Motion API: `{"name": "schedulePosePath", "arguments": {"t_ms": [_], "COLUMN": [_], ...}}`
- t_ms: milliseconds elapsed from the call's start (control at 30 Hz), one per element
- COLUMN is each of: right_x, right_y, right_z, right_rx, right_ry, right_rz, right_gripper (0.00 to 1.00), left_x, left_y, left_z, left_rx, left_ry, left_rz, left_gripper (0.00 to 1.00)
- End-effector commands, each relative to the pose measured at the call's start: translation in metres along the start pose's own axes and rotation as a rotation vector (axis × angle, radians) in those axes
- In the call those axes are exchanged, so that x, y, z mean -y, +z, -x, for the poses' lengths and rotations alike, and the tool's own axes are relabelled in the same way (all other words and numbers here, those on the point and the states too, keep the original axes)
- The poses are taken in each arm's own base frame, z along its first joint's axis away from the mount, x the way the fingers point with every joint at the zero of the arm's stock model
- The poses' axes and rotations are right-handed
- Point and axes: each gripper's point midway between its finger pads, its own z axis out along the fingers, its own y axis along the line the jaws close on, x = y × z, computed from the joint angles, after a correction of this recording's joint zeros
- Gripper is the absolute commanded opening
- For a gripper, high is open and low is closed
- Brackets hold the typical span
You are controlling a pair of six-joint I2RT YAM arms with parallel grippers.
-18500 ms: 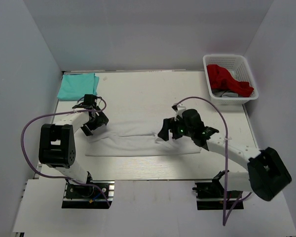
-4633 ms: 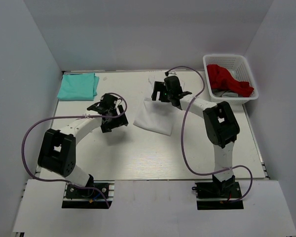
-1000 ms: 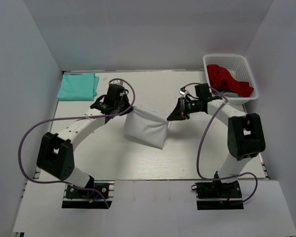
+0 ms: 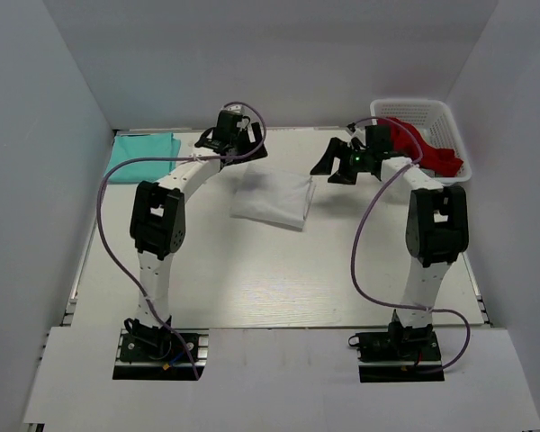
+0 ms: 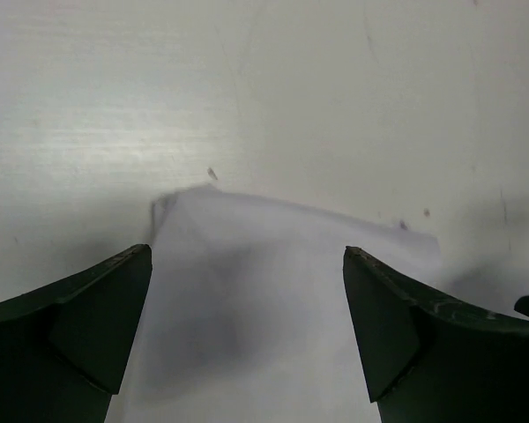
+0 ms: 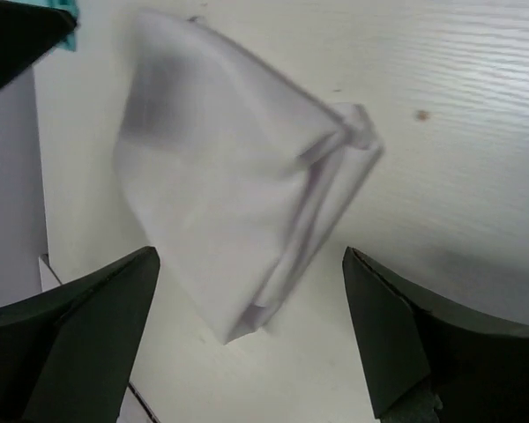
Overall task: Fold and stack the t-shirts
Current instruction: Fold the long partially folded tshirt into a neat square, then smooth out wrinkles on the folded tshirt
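Note:
The white t-shirt [image 4: 272,200] lies folded into a small rectangle on the table, a little behind its middle. It also shows in the left wrist view [image 5: 282,300] and in the right wrist view [image 6: 229,220]. The mint-teal t-shirt [image 4: 142,155] lies folded at the back left corner. My left gripper [image 4: 245,149] is open and empty just behind the white shirt's back left edge [image 5: 247,339]. My right gripper [image 4: 331,167] is open and empty to the right of the white shirt, apart from it [image 6: 251,352].
A white basket [image 4: 420,112] with red cloth [image 4: 418,144] in it stands at the back right, close behind the right arm. White walls close the table at the back and on both sides.
Both grippers have let go of the white shirt, which was held up between them. It now lies flat, farther back. Both arms have swung toward the back of the table.

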Motion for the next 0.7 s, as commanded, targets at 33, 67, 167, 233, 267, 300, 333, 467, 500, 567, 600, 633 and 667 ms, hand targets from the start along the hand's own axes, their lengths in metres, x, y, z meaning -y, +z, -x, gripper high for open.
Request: {"name": "schedulePosePath", "arguments": {"t_ms": [33,67,167,233,267,300,333,467,500,567,600,633,667], "right_x": [-0.065,-0.074,-0.095,-0.102,-0.104,-0.104,-0.104,-0.07,-0.063,-0.04,-0.035,-0.023,-0.016], "right_y": [-0.009,-0.006,0.001,0.008,0.015,0.02,0.025,0.05,0.051,0.052,0.052,0.049,0.049], "right_z": [-0.023,-0.037,-0.063,-0.072,-0.083,-0.089,-0.097,-0.128,-0.132,-0.149,-0.154,-0.171,-0.175], "right_rx": [0.015,-0.011,-0.049,-0.062,-0.099,-0.112,-0.125,-0.197,-0.2,-0.219,-0.226,-0.258,-0.257], "right_ry": [-0.099,-0.098,-0.105,-0.109,-0.082,-0.069,-0.066,0.084,0.099,0.143,0.143,0.169,0.173], "right_rz": [0.12,0.157,0.23,0.258,0.274,0.274,0.287,0.241,0.231,0.17,0.154,0.121,0.099], "right_gripper": [0.9,0.9,0.9,0.9,0.9,0.9,0.9,0.9,0.9,0.9,0.9,0.9,0.9], "left_x": [0.031,0.035,0.036,0.03,0.03,0.026,0.023,0.009,0.001,-0.015,-0.021,-0.025,-0.038], "left_y": [-0.05,-0.059,-0.059,-0.057,-0.055,-0.051,-0.045,-0.037,-0.034,-0.035,-0.036,-0.037,-0.039], "left_z": [-0.017,-0.02,-0.051,-0.065,-0.072,-0.08,-0.087,-0.113,-0.124,-0.141,-0.148,-0.155,-0.17], "left_rx": [-0.055,-0.06,-0.113,-0.147,-0.17,-0.187,-0.205,-0.287,-0.313,-0.35,-0.366,-0.382,-0.414], "left_ry": [0.023,0.024,-0.001,-0.004,-0.015,-0.018,-0.02,-0.031,-0.034,-0.046,-0.047,-0.048,-0.059], "left_rz": [-0.158,-0.187,-0.227,-0.221,-0.231,-0.221,-0.212,-0.167,-0.139,-0.069,-0.05,-0.041,-0.015], "left_gripper": [1.0,1.0,1.0,1.0,1.0,1.0,1.0,1.0,1.0,1.0,1.0,1.0,1.0]}}
